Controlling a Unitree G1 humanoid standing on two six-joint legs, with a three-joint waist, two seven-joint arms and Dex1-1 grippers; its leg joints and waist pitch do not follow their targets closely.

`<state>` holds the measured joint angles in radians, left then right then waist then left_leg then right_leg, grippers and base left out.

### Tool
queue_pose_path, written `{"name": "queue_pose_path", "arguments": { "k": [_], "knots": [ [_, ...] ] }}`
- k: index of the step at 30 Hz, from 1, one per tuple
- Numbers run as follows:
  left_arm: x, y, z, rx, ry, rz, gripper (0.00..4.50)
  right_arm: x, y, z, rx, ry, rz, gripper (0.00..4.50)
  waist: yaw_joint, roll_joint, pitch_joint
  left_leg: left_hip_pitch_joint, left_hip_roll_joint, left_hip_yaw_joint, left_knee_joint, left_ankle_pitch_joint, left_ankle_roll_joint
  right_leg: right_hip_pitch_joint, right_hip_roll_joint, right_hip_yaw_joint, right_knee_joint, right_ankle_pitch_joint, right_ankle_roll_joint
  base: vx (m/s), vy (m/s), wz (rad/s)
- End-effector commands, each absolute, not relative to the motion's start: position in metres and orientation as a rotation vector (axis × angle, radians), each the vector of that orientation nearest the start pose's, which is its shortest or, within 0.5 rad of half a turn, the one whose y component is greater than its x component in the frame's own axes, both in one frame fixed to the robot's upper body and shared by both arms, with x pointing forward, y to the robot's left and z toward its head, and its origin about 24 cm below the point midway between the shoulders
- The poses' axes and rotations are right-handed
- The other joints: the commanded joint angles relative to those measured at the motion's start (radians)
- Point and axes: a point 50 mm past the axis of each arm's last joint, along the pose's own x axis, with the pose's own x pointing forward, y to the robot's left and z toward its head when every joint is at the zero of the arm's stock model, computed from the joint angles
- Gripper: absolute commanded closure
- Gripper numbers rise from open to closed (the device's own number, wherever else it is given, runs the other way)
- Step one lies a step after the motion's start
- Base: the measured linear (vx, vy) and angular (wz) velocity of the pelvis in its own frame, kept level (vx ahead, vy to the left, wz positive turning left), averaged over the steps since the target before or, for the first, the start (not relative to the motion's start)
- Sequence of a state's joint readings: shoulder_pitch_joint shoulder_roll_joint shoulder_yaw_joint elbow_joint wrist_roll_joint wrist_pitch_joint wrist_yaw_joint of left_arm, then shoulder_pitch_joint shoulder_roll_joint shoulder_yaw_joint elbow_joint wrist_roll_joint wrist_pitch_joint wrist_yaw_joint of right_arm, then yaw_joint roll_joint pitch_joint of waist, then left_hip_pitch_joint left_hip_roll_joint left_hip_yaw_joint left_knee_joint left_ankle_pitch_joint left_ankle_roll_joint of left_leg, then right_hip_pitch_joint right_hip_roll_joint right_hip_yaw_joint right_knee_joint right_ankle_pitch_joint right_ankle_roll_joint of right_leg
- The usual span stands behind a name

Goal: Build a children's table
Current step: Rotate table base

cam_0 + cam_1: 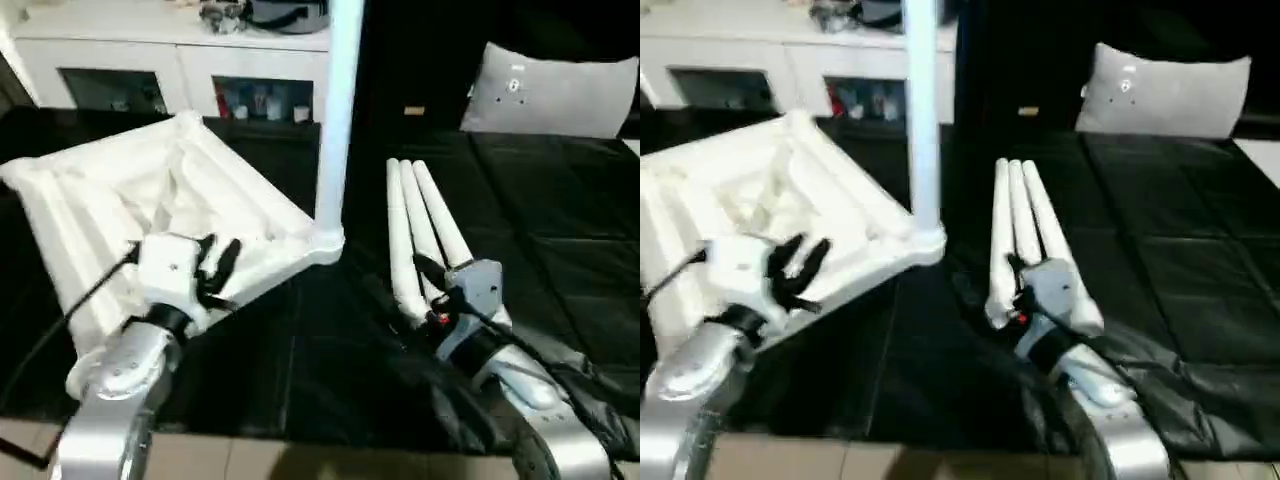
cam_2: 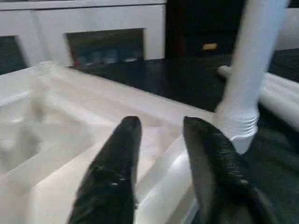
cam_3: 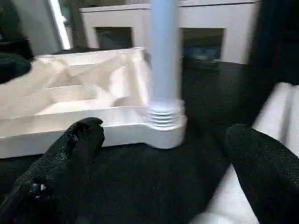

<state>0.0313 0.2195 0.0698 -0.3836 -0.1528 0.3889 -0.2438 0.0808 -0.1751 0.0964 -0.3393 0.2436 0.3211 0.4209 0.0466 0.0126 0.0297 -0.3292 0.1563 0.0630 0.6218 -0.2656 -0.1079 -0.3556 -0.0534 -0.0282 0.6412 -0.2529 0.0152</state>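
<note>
While both grippers gape empty, white ribbed plastic tabletop [image 1: 150, 210] looks light, stiff; beside it, smooth tapered white tube legs [image 1: 420, 235] — grasp mid-shaft.

A grey pillow [image 1: 552, 92] lies on the black cover [image 1: 560, 250] — a white cabinet [image 1: 160, 60] stands behind.

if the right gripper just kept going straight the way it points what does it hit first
Probably the upright leg screwed into the tabletop corner socket; the right gripper points at it across bare black cover, with the loose legs alongside. Depth is unclear.
</note>
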Motion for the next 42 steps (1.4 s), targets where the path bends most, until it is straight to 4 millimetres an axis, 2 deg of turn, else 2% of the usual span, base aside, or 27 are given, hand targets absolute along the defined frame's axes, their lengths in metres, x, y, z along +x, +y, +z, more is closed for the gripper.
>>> {"name": "queue_pose_path", "arguments": {
  "k": [1,2,3,4,5,6,9,11,12,13,16,17,18,19,21,23,25,26,28,30,33,35,36,38,42],
  "knots": [
    [0.242,0.184,0.093,0.096,0.051,-0.226,2.44,0.228,-0.129,0.076,0.071,0.052,0.576,0.0,0.0,0.009,-0.009,0.0,0.041,0.014,-0.104,-0.281,-0.013,0.038,-0.054,0.029,-0.093,-0.191,-0.122,-0.12,0.047,0.05],
    [0.242,0.184,0.093,0.096,0.051,-0.226,2.33,0.228,-0.129,0.076,0.071,0.052,0.576,0.0,-0.001,0.01,-0.005,0.004,0.041,0.016,-0.107,-0.323,-0.008,0.033,-0.056,0.031,-0.101,-0.269,-0.133,-0.12,0.047,0.05],
    [0.246,0.193,0.094,0.186,0.09,-0.207,2.27,0.23,-0.127,0.076,0.051,0.06,0.597,0.0,0.001,0.002,-0.003,0.003,0.041,0.02,-0.109,-0.356,-0.001,0.03,-0.061,0.033,-0.112,-0.371,-0.131,-0.105,0.032,0.04],
    [0.246,0.193,0.094,0.186,0.09,-0.207,2.27,0.23,-0.127,0.076,0.051,0.06,0.597,0.0,0.005,0.005,-0.002,0.006,0.039,0.021,-0.11,-0.365,0.001,0.024,-0.061,0.035,-0.114,-0.409,-0.121,-0.091,0.025,-0.02],
    [0.25,0.203,0.094,0.263,0.145,-0.182,2.22,0.234,-0.123,0.075,0.043,0.07,0.632,0.0,0.004,0.003,-0.003,0.002,0.039,0.024,-0.112,-0.356,0.001,0.022,-0.064,0.039,-0.117,-0.446,-0.106,-0.091,0.025,-0.02],
    [0.251,0.206,0.094,0.284,0.161,-0.174,2.15,0.235,-0.122,0.076,0.043,0.073,0.644,0.0,0.007,0.002,-0.005,-0.001,0.036,0.024,-0.111,-0.34,-0.002,0.019,-0.063,0.041,-0.115,-0.453,-0.095,-0.084,0.015,-0.05],
    [0.253,0.217,0.096,0.348,0.203,-0.156,1.93,0.24,-0.116,0.078,0.033,0.072,0.682,0.0,0.009,0.003,-0.008,-0.007,0.038,0.026,-0.111,-0.298,-0.001,0.016,-0.064,0.045,-0.109,-0.383,-0.112,-0.046,0.005,-0.03],
    [0.256,0.228,0.101,0.393,0.227,-0.127,2.3,0.245,-0.11,0.078,0.017,0.086,0.717,0.0,0.011,0.006,-0.011,-0.007,0.039,0.028,-0.111,-0.296,-0.003,0.012,-0.063,0.045,-0.104,-0.339,-0.13,0.0,0.0,0.0],
    [0.258,0.234,0.104,0.409,0.233,-0.11,2.36,0.248,-0.107,0.078,0.003,0.092,0.73,0.0,0.013,0.014,-0.012,-0.005,0.038,0.026,-0.11,-0.309,-0.006,0.009,-0.063,0.044,-0.102,-0.335,-0.136,0.0,0.0,0.0],
    [0.259,0.239,0.106,0.424,0.249,-0.089,2.34,0.25,-0.103,0.077,-0.003,0.102,0.752,0.0,0.011,0.008,-0.015,-0.01,0.036,0.028,-0.109,-0.304,-0.008,0.012,-0.062,0.045,-0.099,-0.314,-0.142,0.0,0.0,0.0],
    [0.263,0.253,0.111,0.488,0.299,-0.046,2.62,0.255,-0.092,0.072,-0.026,0.143,0.805,0.0,0.016,0.008,-0.031,-0.019,0.032,0.03,-0.098,-0.181,0.002,0.019,-0.059,0.045,-0.083,-0.144,-0.171,0.0,0.0,0.0],
    [0.265,0.258,0.114,0.524,0.319,-0.031,2.76,0.259,-0.086,0.069,-0.055,0.157,0.816,0.0,0.02,0.011,-0.038,-0.025,0.032,0.036,-0.087,-0.051,0.001,0.018,-0.053,0.04,-0.069,0.037,-0.195,0.0,0.0,0.0],
    [0.265,0.259,0.114,0.529,0.322,-0.028,2.81,0.26,-0.085,0.069,-0.06,0.158,0.816,0.0,0.02,0.011,-0.041,-0.025,0.029,0.037,-0.083,-0.018,-0.002,0.019,-0.052,0.038,-0.063,0.083,-0.204,0.0,0.0,0.0],
    [0.266,0.261,0.116,0.543,0.329,-0.023,2.84,0.262,-0.082,0.068,-0.071,0.16,0.817,0.0,0.025,0.012,-0.051,-0.028,0.027,0.04,-0.074,0.069,-0.001,0.025,-0.051,0.036,-0.053,0.193,-0.216,0.05,0.007,0.02],
    [0.267,0.265,0.117,0.558,0.349,-0.002,3.09,0.266,-0.077,0.068,-0.061,0.173,0.815,0.0,0.027,0.01,-0.049,-0.034,0.025,0.044,-0.071,0.131,0.001,0.026,-0.047,0.032,-0.047,0.292,-0.227,0.025,0.003,0.01],
    [0.265,0.271,0.117,0.581,0.388,0.022,3.26,0.269,-0.071,0.068,-0.06,0.183,0.824,0.0,0.028,0.012,-0.042,-0.033,0.029,0.046,-0.08,0.036,-0.014,0.023,-0.052,0.03,-0.054,0.198,-0.229,0.0,0.0,0.0],
    [0.263,0.277,0.116,0.588,0.43,0.02,3.4,0.269,-0.064,0.066,-0.061,0.209,0.854,0.0,0.029,0.013,-0.038,-0.031,0.033,0.044,-0.085,-0.014,-0.02,0.024,-0.055,0.031,-0.058,0.13,-0.225,0.0,0.0,0.0],
    [0.262,0.279,0.114,0.59,0.452,0.015,3.4,0.27,-0.061,0.065,-0.068,0.216,0.865,0.0,0.032,0.019,-0.038,-0.029,0.034,0.043,-0.086,-0.027,-0.023,0.021,-0.056,0.031,-0.059,0.112,-0.224,0.0,0.0,0.0],
    [0.26,0.285,0.11,0.621,0.52,0.003,3.64,0.273,-0.056,0.061,-0.085,0.228,0.871,0.0,0.031,0.019,-0.032,-0.028,0.035,0.043,-0.092,-0.095,-0.031,0.015,-0.057,0.034,-0.064,0.028,-0.222,0.0,0.0,0.0],
    [0.258,0.287,0.108,0.637,0.545,-0.004,3.75,0.276,-0.054,0.059,-0.085,0.231,0.861,0.0,0.035,0.024,-0.029,-0.026,0.039,0.043,-0.096,-0.137,-0.033,0.011,-0.061,0.037,-0.069,-0.017,-0.222,0.0,0.0,0.0],
    [0.259,0.287,0.105,0.627,0.572,-0.064,4.01,0.286,-0.047,0.055,-0.077,0.26,0.833,0.0,0.046,0.025,-0.03,-0.021,0.04,0.044,-0.098,-0.162,-0.035,0.005,-0.063,0.04,-0.069,-0.046,-0.229,0.0,0.0,0.0],
    [0.259,0.286,0.102,0.629,0.592,-0.103,4.05,0.29,-0.044,0.052,-0.078,0.286,0.819,0.0,0.051,0.027,-0.029,-0.023,0.04,0.043,-0.1,-0.178,-0.041,0.005,-0.063,0.04,-0.068,-0.056,-0.227,0.0,0.0,0.0],
    [0.259,0.285,0.101,0.643,0.607,-0.125,4.16,0.292,-0.041,0.05,-0.07,0.3,0.821,0.0,0.052,0.033,-0.029,-0.024,0.041,0.042,-0.1,-0.177,-0.043,0.005,-0.064,0.04,-0.067,-0.051,-0.225,0.0,0.0,0.0],
    [0.259,0.284,0.099,0.651,0.628,-0.163,4.41,0.294,-0.037,0.047,-0.047,0.326,0.826,0.0,0.053,0.031,-0.03,-0.026,0.04,0.04,-0.102,-0.179,-0.044,0.005,-0.063,0.039,-0.065,-0.048,-0.224,0.0,0.0,0.0],
    [0.257,0.283,0.089,0.68,0.705,-0.237,4.48,0.299,-0.028,0.042,-0.036,0.341,0.826,0.0,0.052,0.032,-0.03,-0.028,0.041,0.041,-0.103,-0.181,-0.05,0.005,-0.065,0.04,-0.065,-0.046,-0.229,0.0,0.0,0.0]
  ]
}}
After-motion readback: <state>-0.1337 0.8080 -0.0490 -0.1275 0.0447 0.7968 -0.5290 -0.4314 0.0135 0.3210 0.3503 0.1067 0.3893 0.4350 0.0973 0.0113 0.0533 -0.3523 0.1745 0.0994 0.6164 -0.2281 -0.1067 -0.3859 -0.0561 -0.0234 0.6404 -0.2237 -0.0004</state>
